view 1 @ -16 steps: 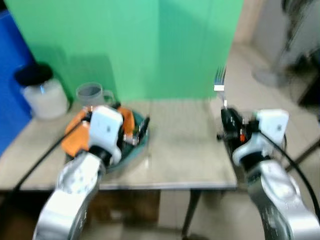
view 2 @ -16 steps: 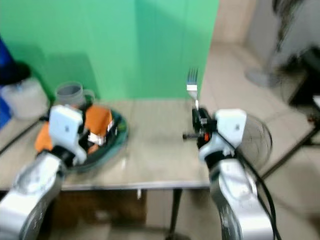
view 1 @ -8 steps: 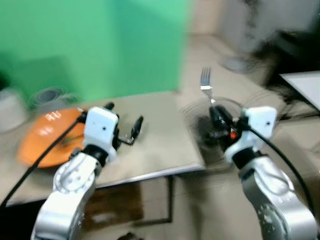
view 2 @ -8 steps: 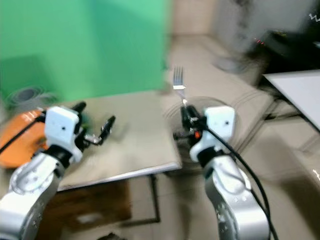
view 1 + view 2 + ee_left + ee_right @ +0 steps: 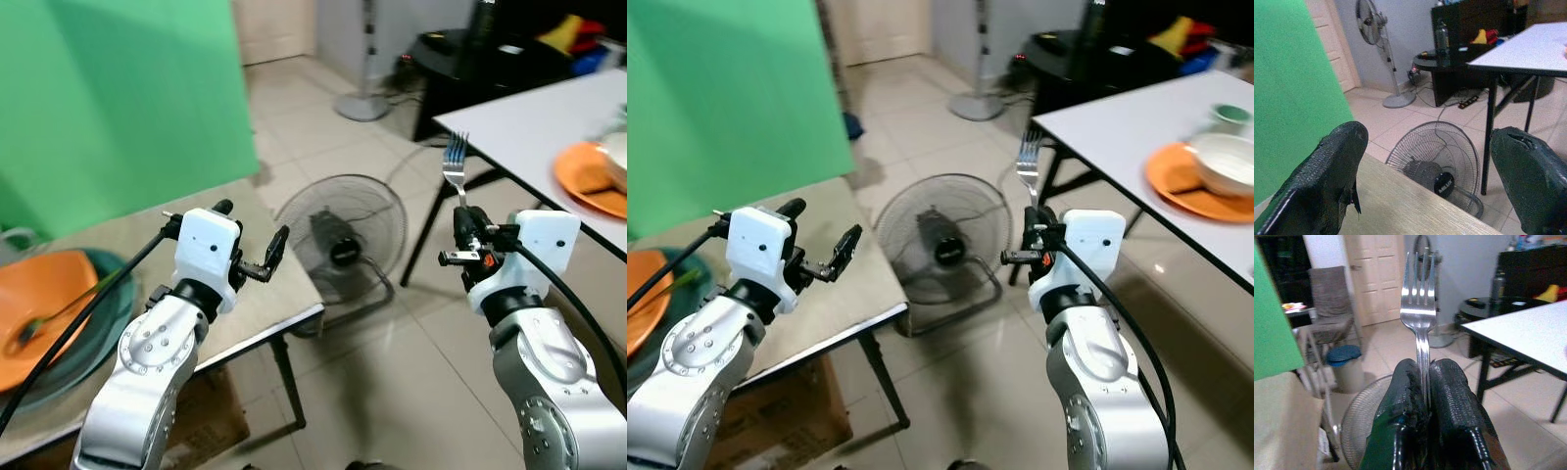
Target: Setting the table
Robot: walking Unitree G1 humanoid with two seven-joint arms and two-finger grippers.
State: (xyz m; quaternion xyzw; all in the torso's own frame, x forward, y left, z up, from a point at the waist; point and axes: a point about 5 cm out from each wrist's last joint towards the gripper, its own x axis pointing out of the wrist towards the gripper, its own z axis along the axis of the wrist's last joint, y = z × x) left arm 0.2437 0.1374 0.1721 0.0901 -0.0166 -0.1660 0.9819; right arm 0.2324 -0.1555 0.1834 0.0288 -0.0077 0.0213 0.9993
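Gripping one fork [image 5: 1419,298] upright, right hand [image 5: 1422,382]; apparently two tables.

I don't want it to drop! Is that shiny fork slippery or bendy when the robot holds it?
Probably stiff: the fork stands straight and upright above the right end effector. Its polished metal looks smooth, so it might slip, though the textured fingers pinch its handle firmly. It seems light.

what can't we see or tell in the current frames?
- Fork handle: hidden between the right gripper fingers, right wrist view.
- White table: far side cut off by the frame edge, eye views.
- White bowl contents: hidden by its rim.
- Orange plate: partly cut off at the left edge.
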